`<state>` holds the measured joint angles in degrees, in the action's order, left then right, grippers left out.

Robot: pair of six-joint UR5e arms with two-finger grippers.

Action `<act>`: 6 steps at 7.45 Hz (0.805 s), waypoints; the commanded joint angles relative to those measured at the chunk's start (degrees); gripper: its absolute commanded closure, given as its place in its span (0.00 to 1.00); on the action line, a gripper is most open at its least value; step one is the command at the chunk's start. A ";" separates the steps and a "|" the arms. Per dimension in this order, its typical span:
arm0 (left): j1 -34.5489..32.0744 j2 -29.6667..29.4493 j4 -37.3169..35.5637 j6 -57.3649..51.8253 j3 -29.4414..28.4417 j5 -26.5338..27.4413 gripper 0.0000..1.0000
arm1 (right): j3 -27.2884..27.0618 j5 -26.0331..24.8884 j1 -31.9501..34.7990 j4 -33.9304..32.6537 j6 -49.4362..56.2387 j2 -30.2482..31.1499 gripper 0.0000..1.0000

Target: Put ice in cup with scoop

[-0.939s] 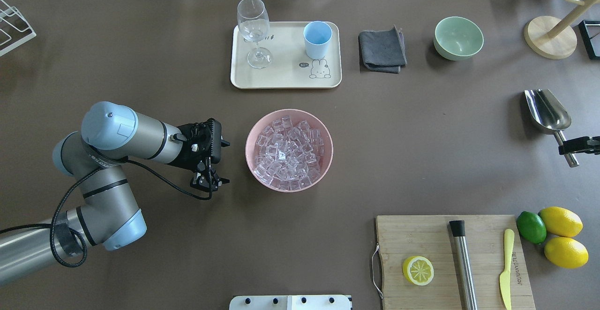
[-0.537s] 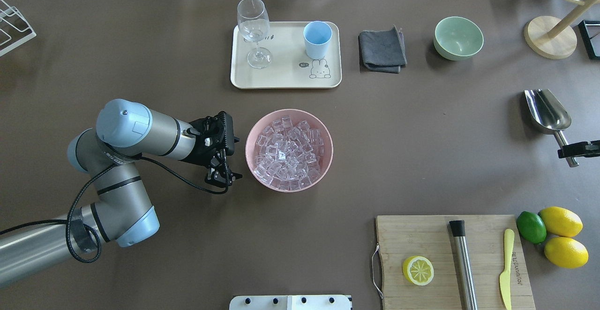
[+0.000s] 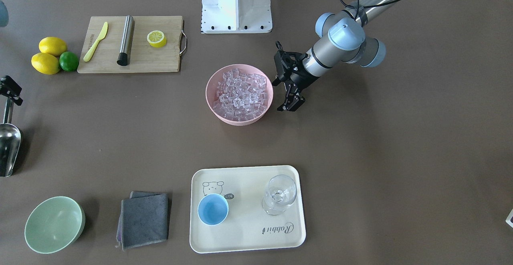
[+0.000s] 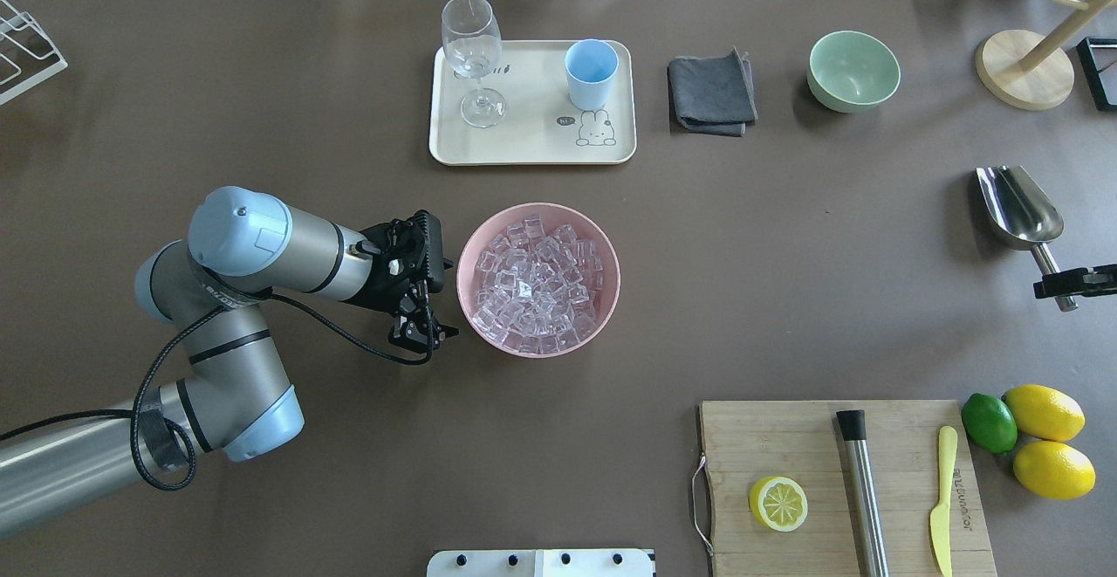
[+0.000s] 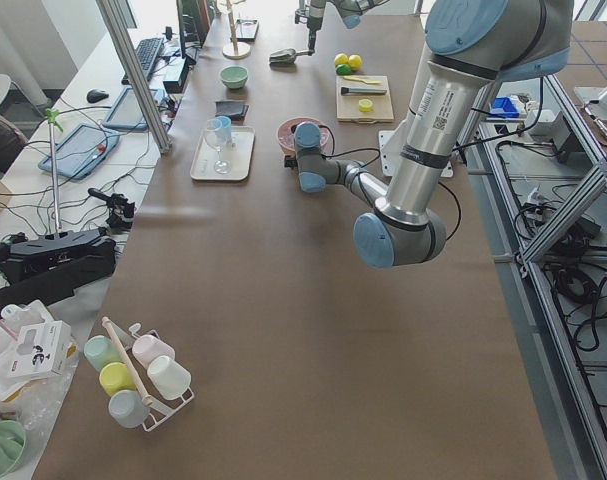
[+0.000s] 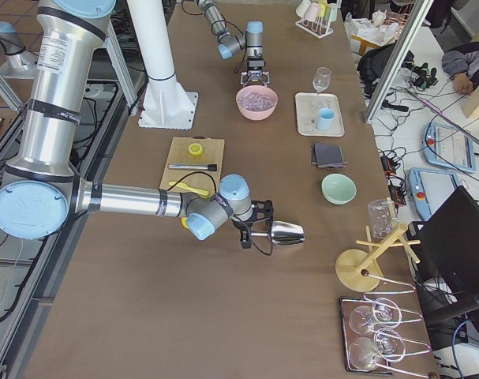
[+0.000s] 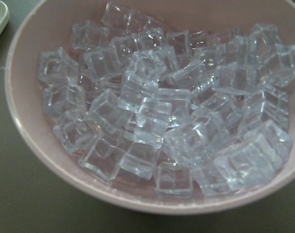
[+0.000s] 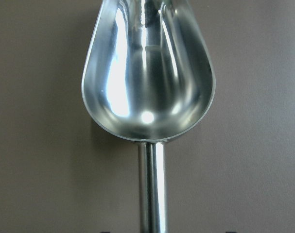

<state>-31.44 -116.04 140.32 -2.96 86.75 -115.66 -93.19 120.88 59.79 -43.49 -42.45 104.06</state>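
Note:
The ice [image 4: 537, 285] fills a pink bowl [image 4: 467, 250] at the table's middle and fills the left wrist view [image 7: 162, 111]. My left gripper [image 4: 425, 339] is open and empty, low beside the bowl's left rim; it also shows in the front view [image 3: 289, 108]. The light-blue cup [image 4: 591, 71] stands upright on a cream tray [image 4: 524, 145] at the back. The silver scoop [image 4: 1019, 206] lies on the table at the far right, trough up [image 8: 147, 73]. My right gripper [image 4: 1060, 285] is open and straddles the end of its handle.
A stemmed glass [image 4: 471, 53] stands on the tray beside the cup. A grey cloth [image 4: 711, 92] and a green bowl [image 4: 853, 71] lie to the tray's right. A cutting board [image 4: 838, 481] with a steel cylinder, a knife and half a lemon sits front right, beside whole citrus fruits [image 4: 1043, 437].
My left arm has moved right, bringing its gripper close to the pink bowl's rim. My right gripper has slid a little along the scoop's handle toward its end. The scoop has not moved.

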 commanded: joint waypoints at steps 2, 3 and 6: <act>0.06 0.03 0.04 -0.02 0.08 -0.01 0.01 | 0.02 -0.11 -0.46 -0.02 0.00 0.00 0.30; 0.06 0.03 0.04 -0.02 0.08 -0.01 0.01 | 0.02 -0.11 -0.46 -0.02 0.00 -0.09 0.34; 0.15 0.03 0.04 -0.02 0.08 -0.01 0.01 | 0.02 -0.20 -0.90 -0.10 -0.26 -0.35 0.43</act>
<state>-31.31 -116.04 140.36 -2.99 86.83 -115.66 -93.16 120.72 59.09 -43.57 -42.61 103.77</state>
